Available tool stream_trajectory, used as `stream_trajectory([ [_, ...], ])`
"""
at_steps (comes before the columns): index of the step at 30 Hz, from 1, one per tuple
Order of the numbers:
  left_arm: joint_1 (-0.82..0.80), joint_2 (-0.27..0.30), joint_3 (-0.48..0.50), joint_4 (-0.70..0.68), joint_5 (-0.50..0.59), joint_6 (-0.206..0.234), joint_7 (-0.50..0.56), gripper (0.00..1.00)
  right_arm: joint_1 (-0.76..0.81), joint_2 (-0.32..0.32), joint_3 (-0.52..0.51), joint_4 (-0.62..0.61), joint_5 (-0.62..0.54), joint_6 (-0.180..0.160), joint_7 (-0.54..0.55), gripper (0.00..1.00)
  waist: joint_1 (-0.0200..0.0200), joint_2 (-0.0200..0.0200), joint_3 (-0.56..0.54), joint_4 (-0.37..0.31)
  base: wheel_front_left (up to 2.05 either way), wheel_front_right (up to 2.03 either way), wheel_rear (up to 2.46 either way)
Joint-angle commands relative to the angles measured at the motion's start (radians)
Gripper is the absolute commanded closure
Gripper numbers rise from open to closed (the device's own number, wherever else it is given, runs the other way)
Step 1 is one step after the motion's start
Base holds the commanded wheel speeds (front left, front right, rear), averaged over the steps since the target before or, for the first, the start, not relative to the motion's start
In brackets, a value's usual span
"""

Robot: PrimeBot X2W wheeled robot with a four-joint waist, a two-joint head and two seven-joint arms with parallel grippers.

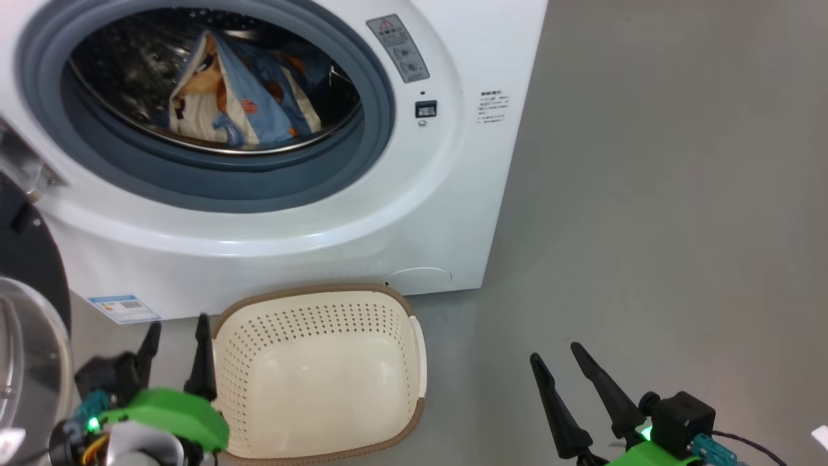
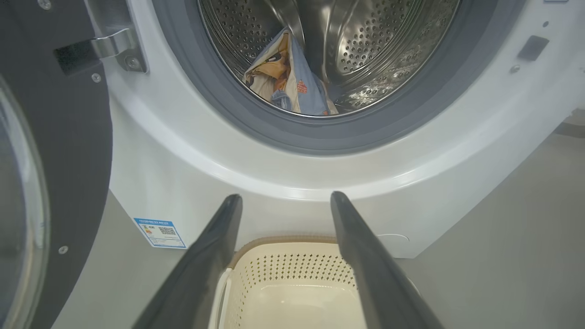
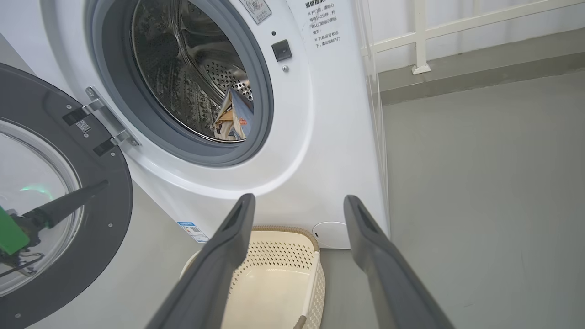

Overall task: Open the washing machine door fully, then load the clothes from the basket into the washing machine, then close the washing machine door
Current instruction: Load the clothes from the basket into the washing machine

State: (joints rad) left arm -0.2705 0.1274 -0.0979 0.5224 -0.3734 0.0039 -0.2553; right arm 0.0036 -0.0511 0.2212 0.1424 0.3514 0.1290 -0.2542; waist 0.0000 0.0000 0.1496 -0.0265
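Note:
The white washing machine [image 1: 414, 213] stands with its black washing machine door [image 3: 109, 192] swung wide to the left, glass bowl facing out. The blue-and-orange clothes [image 1: 239, 97] lie inside the steel drum, also seen as clothes [image 2: 288, 82] and clothes [image 3: 233, 121]. On the floor before the machine sits the cream basket [image 1: 310, 289], with nothing in it. My left gripper [image 1: 178, 323] is open beside the basket's left rim, near the door; along its fingers the left gripper [image 2: 286, 196] looks over the basket [image 2: 283, 240]. My right gripper [image 1: 555, 353] is open over bare floor to the basket's right.
Grey floor [image 1: 679, 226] stretches to the right of the machine. A white railing [image 3: 420, 36] runs along the wall behind. The open door's edge [image 1: 26, 259] juts out at the left, close to my left arm. A blue label [image 1: 123, 309] marks the machine's lower left corner.

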Motion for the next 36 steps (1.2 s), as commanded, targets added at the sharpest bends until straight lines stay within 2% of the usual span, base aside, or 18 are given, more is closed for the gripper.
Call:
stream_trajectory([
  [1, 0.005, 0.021, 0.036, -0.03, 0.008, 0.005, -0.006, 0.0, 0.002, 0.001, 0.023, -0.024, -0.017, 0.002, -0.008, 0.0, 0.0, 0.0, -0.018, 0.016, 0.0, 0.0, 0.0],
  [8, 0.149, 0.003, 0.051, -0.175, 0.034, 0.03, -0.006, 0.0, 0.023, 0.001, 0.007, -0.026, -0.029, 0.002, -0.008, 0.0, 0.0, 0.0, -0.061, 0.044, 0.0, 0.0, 0.0],
  [18, 0.277, -0.033, 0.073, -0.282, 0.088, 0.043, -0.006, 0.0, 0.042, -0.004, -0.013, -0.023, -0.043, 0.002, -0.008, 0.0, 0.0, 0.0, -0.134, 0.059, 0.0, 0.0, 0.0],
  [36, 0.426, -0.067, 0.148, -0.374, 0.144, 0.018, -0.006, 0.0, 0.092, -0.026, -0.057, -0.042, -0.039, 0.002, -0.008, 0.0, 0.0, 0.0, -0.182, 0.037, 0.0, 0.0, 0.0],
])
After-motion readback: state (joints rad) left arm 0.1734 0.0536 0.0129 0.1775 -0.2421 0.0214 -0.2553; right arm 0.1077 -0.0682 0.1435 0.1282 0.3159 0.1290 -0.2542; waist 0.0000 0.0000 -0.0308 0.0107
